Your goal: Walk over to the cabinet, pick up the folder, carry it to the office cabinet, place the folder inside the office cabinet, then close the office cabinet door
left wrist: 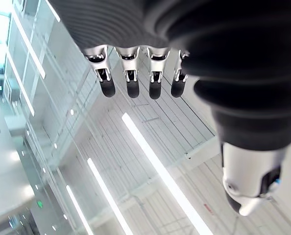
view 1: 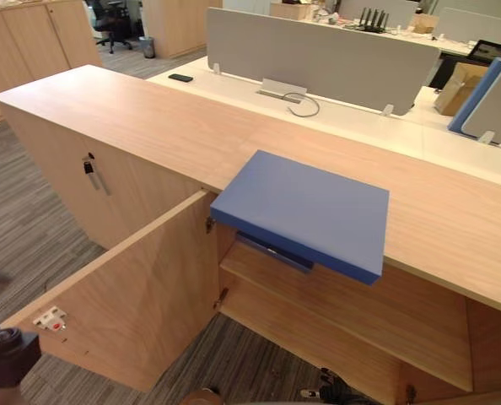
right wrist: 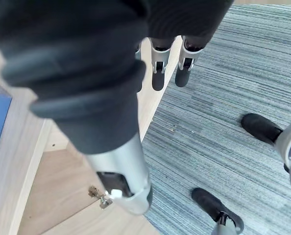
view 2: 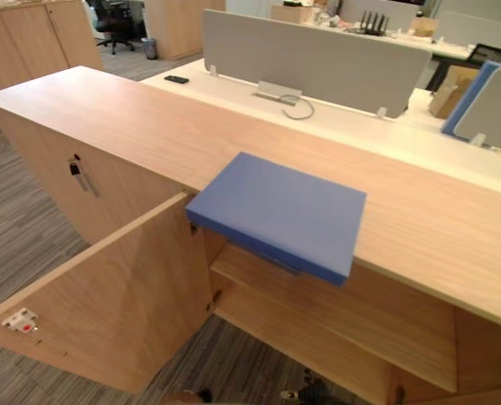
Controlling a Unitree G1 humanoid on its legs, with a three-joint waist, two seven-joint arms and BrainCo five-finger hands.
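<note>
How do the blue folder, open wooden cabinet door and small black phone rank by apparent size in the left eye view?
Open wooden cabinet door
Blue folder
Small black phone, also farthest from the camera

Folder [view 1: 305,211]: underside hidden; dark strip [view 1: 272,251] beneath its overhanging edge partly covered (kind unclear). Cabinet door [view 2: 107,304]: lower left corner inside the frame. Counter [view 1: 453,219]: right end cut off. Black item [view 1: 180,78] on far desk [view 1: 225,82]: too small to identify.

The left hand [left wrist: 131,81] and the right hand [right wrist: 158,73] are relaxed, fingers loosely straight, thumbs apart.
</note>
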